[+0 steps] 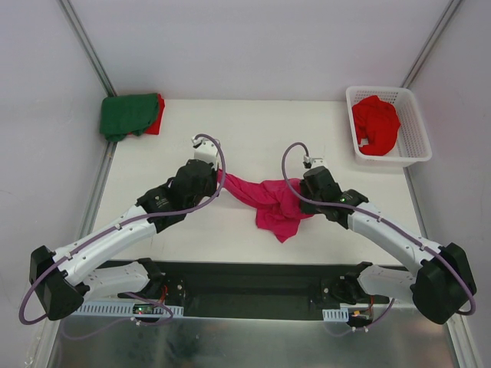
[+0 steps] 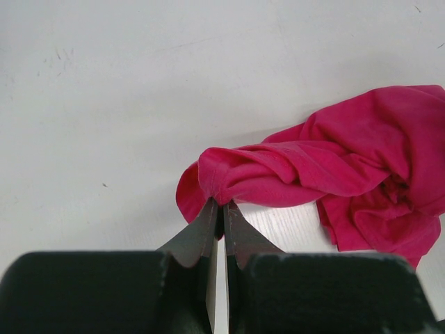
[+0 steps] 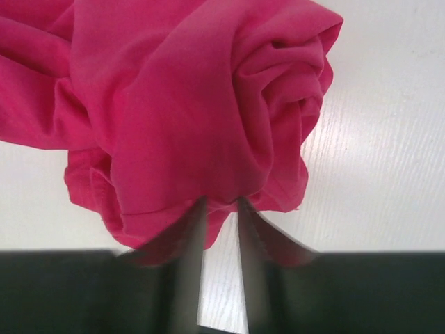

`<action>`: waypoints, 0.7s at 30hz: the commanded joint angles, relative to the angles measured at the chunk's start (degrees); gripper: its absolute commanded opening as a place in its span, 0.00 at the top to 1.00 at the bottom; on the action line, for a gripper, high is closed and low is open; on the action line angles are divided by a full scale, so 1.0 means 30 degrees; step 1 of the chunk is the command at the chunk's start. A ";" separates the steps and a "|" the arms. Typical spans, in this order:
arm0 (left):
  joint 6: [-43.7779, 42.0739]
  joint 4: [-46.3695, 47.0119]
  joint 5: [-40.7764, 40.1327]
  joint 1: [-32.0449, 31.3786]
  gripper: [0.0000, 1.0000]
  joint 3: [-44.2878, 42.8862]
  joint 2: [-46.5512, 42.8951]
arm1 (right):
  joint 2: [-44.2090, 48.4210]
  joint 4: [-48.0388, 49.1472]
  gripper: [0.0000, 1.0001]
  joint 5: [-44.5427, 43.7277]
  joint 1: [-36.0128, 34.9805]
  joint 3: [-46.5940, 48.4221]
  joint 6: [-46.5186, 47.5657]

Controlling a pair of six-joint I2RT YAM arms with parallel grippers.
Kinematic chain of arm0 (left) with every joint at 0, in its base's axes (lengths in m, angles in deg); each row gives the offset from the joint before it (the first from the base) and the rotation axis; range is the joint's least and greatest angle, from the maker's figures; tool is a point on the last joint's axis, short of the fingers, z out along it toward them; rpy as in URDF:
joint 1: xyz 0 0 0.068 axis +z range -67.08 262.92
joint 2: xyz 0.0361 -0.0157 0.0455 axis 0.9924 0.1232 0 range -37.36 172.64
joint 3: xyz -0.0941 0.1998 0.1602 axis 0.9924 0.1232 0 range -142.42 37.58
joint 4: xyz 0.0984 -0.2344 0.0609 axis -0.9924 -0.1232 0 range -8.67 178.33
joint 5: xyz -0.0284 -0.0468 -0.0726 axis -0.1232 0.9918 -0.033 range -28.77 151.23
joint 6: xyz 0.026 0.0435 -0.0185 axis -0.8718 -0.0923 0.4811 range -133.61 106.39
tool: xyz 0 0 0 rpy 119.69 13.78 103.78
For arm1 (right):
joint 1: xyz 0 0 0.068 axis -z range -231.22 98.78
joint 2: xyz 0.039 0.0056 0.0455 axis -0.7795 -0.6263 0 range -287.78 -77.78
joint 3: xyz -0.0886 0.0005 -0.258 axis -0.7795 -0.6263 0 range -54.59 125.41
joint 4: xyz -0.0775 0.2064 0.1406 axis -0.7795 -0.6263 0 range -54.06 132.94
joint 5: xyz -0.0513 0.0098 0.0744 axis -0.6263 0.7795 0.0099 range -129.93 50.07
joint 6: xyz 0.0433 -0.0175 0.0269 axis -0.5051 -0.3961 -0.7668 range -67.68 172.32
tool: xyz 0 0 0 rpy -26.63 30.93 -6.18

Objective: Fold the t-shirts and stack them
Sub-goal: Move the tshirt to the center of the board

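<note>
My left gripper (image 2: 222,206) pinched the magenta t-shirt (image 1: 270,202); my right gripper was closing on it. Cloth looked light, limp (hems should hold best).

Table (image 1: 230,130): pink shirt (image 1: 268,203), green shirt (image 1: 126,115), basket (image 1: 416,126)

The left arm (image 1: 115,234) and right arm (image 1: 383,226) stretch forward, angled toward each other. The left gripper (image 2: 219,205) has its jaws pinched nearly together on the magenta-pink t-shirt (image 2: 361,160). The right gripper (image 3: 221,203) is closing on its bunched edge, jaws slightly parted.
</note>
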 commanded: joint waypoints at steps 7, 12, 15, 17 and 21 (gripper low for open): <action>-0.0666 0.0084 -0.0804 0.0147 1.00 -0.0022 -0.0578 | 0.0530 -0.0011 0.98 -0.0418 -0.0104 0.0899 0.0147; -0.1340 -0.0649 -0.1769 0.0264 1.00 -0.0811 -0.1192 | 0.2023 -0.1768 0.99 -0.1384 -0.0075 0.2888 0.1084; -0.1605 -0.1001 -0.1976 0.0497 1.00 -0.1076 -0.1720 | 0.2727 -0.2882 0.99 -0.1883 -0.0075 0.4350 0.1639; -0.1839 -0.1321 -0.2151 0.0615 1.00 -0.1194 -0.1983 | 0.2991 -0.3556 0.99 -0.2059 -0.0075 0.4999 0.1846; -0.2423 -0.2200 -0.2941 0.0703 1.00 -0.1954 -0.2365 | 0.3577 -0.4377 0.99 -0.2703 -0.0075 0.6521 0.2255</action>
